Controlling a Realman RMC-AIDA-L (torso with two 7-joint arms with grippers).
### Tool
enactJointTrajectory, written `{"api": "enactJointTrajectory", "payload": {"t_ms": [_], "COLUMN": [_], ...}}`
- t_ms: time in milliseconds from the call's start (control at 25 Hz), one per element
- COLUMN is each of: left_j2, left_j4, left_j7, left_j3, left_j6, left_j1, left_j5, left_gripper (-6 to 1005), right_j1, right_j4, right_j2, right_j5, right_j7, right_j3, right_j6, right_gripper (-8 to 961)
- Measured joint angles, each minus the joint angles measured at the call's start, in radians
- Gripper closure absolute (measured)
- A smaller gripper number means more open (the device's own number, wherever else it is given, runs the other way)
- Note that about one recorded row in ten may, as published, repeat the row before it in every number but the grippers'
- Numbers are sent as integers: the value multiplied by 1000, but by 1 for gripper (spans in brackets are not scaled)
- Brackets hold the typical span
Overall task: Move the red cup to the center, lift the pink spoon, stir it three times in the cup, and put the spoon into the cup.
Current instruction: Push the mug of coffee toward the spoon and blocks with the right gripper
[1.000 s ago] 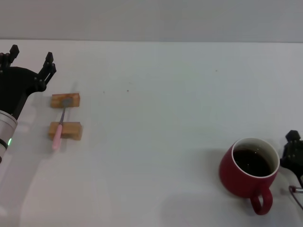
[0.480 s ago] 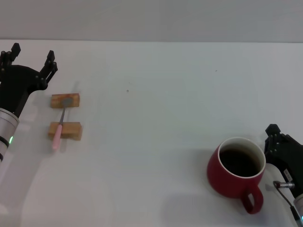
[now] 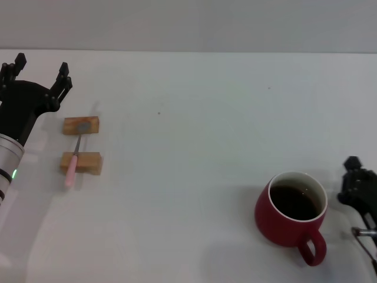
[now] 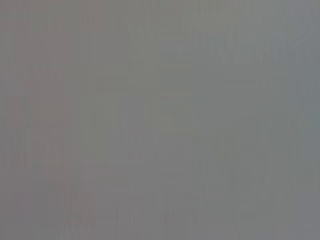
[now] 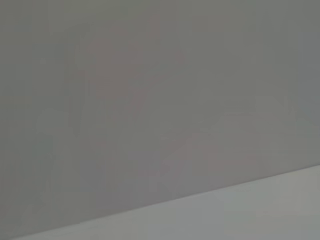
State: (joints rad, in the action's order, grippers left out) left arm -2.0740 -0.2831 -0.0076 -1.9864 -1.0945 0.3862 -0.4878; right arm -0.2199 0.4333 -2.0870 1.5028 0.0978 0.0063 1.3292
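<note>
Red cup: the red cup [image 3: 290, 209] stood upright on the white desk [image 3: 194, 118] at its near right, handle turned toward the robot, dark liquid close to the rim. It was well short of the center [image 3: 188, 159].
Right claw: the right claw [image 3: 357, 187] sat just beside the cup on its right, apart from it by a narrow strip of desk. Whether its fingers were apart or together, I could not tell.
Left claw: the left claw [image 3: 39, 79] hung at the far left edge with its fingers spread wide apart, holding nothing, just behind the wooden blocks.
Pink spoon: the pink spoon [image 3: 74, 157] lay bridged across two wooden blocks [image 3: 81, 144], bowl on the far block, pink handle overhanging the near one.
Wrist views: both showed only plain grey; no help in judging contact.
Risk, spill: the cup was full, so in my judgement a sharp shove toward the center would slop liquid over the rim.
Risk, tipping: a push high on the rounded wall could rock the cup.
Risk, spoon: a thin handle on narrow supports could roll off if the left claw nudged a block on approach.
</note>
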Motion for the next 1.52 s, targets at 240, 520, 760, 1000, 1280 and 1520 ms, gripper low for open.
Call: {"api": "enactJointTrajectory", "payload": {"t_ms": [240,520,760,1000,1280,1520], "left_j2": [0,1,3,4,5,5], "left_j4": [1,8,9,10,10,10], "left_j7": [0,0,0,0,0,0], "left_j3": [0,2,15,15,15,16], "left_j6": [5,25,27,27,27,27], "left_j1": [2,10,11,11,15,16], "left_j5": [0,0,0,0,0,0], "left_gripper": [166,165,165,165,165,165], "right_j1": [39,76,90,90,79,51], "right_j4": [-9,34,79,96,107,113], "right_j2": [1,-4,-4,-4,-4,-4], "right_j5": [5,6,6,6,7,7], "right_j7": [-12,-96,-150,-149,-147,-146], "right_j3": [5,-1,-18,-30,-46,-46], "right_j6": [54,65,69,64,52,20], "right_gripper": [954,955,955,954,953,954]}}
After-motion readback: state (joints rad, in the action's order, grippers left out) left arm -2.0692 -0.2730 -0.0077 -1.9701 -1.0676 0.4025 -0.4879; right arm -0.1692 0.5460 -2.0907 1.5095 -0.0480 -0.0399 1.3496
